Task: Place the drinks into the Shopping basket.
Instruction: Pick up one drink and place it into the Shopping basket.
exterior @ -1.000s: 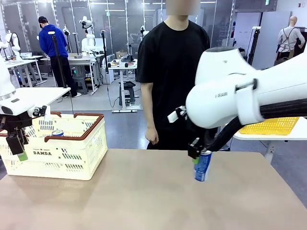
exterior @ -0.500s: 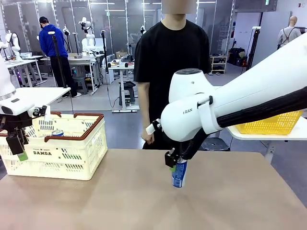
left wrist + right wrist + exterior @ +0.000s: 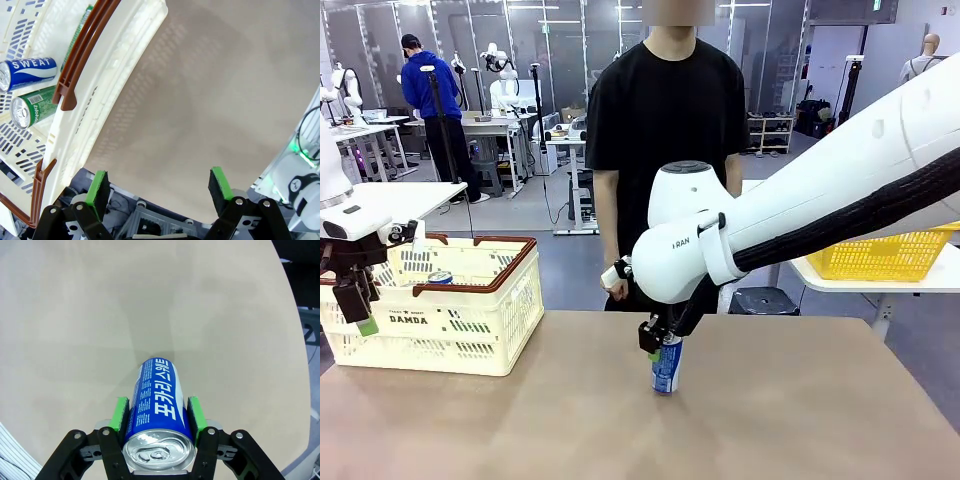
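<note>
Right gripper (image 3: 661, 352) pinched blue Pocari Sweat can (image 3: 666, 366) near top, upright. Best set it down on the table, let go. Left gripper (image 3: 159, 186) spread, empty.

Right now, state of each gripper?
Left gripper: open, nothing held, beside the Shopping basket.
Right gripper: shut on the blue can, upright over the table.

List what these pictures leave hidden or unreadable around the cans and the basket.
- Front view: the basket wall hides its cans but for one top.
- Front view: whether the blue can in the right gripper touches the table; too small.
- Left wrist view: the green can is partly behind the brown handle; its print is too small.
- Right wrist view: the can's base is hidden by its own body.
</note>
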Controlling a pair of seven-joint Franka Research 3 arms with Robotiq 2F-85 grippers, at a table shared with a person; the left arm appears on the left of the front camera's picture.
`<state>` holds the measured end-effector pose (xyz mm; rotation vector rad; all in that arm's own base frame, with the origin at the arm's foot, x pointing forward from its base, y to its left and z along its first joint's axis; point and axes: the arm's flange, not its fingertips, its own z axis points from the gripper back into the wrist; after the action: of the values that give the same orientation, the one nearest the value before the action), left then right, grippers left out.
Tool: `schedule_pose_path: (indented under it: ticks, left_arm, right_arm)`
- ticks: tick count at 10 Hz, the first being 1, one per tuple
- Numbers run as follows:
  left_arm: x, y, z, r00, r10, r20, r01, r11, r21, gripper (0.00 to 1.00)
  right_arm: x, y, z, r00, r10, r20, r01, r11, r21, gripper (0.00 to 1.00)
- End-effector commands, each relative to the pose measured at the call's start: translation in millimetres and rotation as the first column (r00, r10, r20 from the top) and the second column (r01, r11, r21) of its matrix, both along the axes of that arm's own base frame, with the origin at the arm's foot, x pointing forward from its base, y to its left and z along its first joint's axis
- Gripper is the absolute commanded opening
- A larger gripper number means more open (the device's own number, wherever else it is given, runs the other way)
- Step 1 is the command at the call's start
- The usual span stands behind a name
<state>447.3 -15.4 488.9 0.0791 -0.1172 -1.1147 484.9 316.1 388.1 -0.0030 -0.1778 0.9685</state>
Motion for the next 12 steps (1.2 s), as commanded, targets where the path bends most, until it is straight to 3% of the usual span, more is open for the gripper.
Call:
schedule_pose_path:
  ticks: [1,6,7,8,9,10,12]
  left_arm:
    - [-0.4,0.6,1.3,1.0,0.008,0.006,-0.008,1.0,0.015,1.0]
    - [-0.4,0.6,1.3,1.0,0.008,0.006,-0.008,1.0,0.015,1.0]
    - [-0.4,0.6,1.3,1.0,0.008,0.006,-0.008,1.0,0.015,1.0]
    - [-0.4,0.6,1.3,1.0,0.008,0.006,-0.008,1.0,0.015,1.0]
    - [-0.4,0.6,1.3,1.0,0.008,0.006,-0.008,1.0,0.015,1.0]
    - [-0.4,0.6,1.3,1.0,0.008,0.006,-0.008,1.0,0.015,1.0]
    - [-0.4,0.6,1.3,1.0,0.008,0.006,-0.008,1.0,0.015,1.0]
  right_arm:
    - [7.5,7.0,-3.8,0.999,0.033,0.03,-0.034,0.999,0.025,0.0]
    - [11.6,9.7,-9.8,0.999,0.032,-0.015,-0.032,0.999,0.015,0.0]
    - [11.1,10.4,-10.9,0.999,0.04,-0.02,-0.04,0.999,0.005,0.59]
    - [10.5,11.1,-10.4,0.999,0.049,-0.011,-0.049,0.999,-0.012,0.75]
    - [10.7,11.0,-8.8,0.998,0.067,0.001,-0.066,0.997,-0.026,0.79]
    - [11.3,10.2,-6.4,0.997,0.073,0.006,-0.073,0.997,-0.038,0.95]
    - [11.6,9.3,0.3,0.995,0.098,0.015,-0.097,0.993,-0.065,1.0]
